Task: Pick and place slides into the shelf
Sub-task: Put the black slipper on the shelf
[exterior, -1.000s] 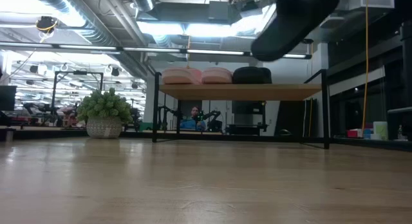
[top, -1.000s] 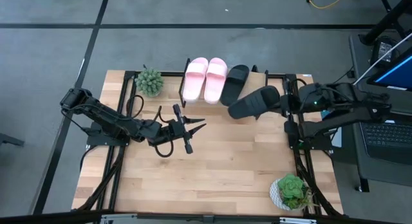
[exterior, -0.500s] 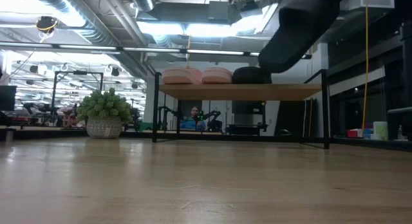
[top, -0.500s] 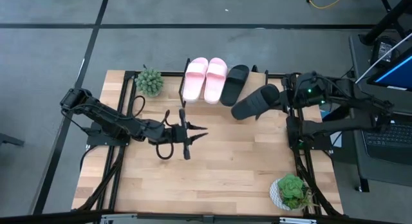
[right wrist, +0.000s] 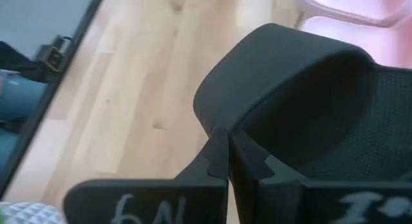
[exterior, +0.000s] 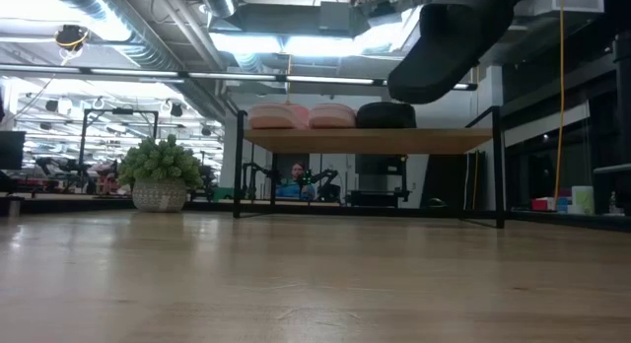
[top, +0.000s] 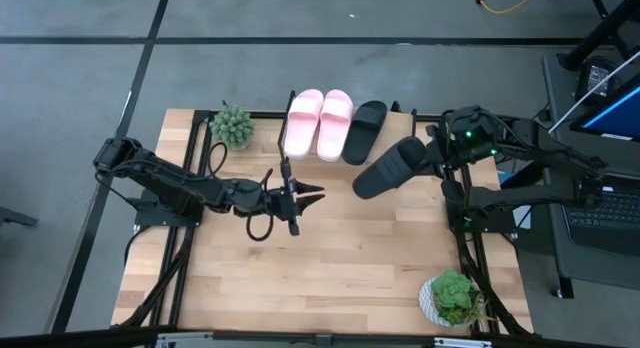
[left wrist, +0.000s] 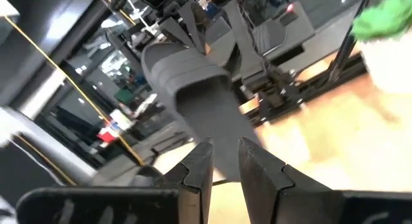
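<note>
The right pincer [top: 432, 156], clamped on the last black open-toe slide [top: 388, 169], held it aloft beside the plank-topped shelf [exterior: 367, 140]; next it likely needed lowering beside its shelved mate [top: 364, 129].

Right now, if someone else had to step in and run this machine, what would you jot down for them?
Right gripper: shut on the fourth slide, a black one, held in the air in front of the shelf, toward its right end.
Left gripper: open, holding nothing, over the middle of the table.
Done: two pink slides and one black slide already sit side by side on the shelf.
Left: set the held slide in the free spot to the right of the black one, then let go.
</note>
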Controlling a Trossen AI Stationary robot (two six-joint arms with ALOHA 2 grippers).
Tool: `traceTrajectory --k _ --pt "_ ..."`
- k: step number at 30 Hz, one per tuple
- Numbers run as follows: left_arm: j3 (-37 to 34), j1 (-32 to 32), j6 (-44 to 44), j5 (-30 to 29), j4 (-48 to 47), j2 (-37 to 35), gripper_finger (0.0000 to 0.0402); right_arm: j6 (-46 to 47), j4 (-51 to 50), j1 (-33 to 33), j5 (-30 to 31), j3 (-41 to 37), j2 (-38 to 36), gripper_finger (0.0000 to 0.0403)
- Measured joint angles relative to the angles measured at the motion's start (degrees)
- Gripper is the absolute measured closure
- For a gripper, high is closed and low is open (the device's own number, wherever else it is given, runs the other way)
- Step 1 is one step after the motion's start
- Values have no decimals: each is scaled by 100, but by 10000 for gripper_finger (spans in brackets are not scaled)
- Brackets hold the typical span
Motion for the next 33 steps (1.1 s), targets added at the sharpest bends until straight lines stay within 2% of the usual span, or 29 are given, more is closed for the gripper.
traceTrajectory --k 3,8,12,16,19,33 --pt "0 120 283 234 0 0 336 -2 -132 -106 -289 170 157 401" --pt "0 266 269 698 2 0 336 -48 -620 -239 -421 770 559 401" --pt "0 281 299 714 2 0 337 -167 -862 -239 -503 1123 820 401" --pt "0 281 498 718 22 28 337 -628 -945 -251 -1036 1211 940 401" --pt "2 281 490 715 -19 93 337 -747 -1032 -342 -1103 1211 986 401" --pt "89 505 738 703 262 703 337 -1436 -1512 -1249 -288 1211 1263 401"
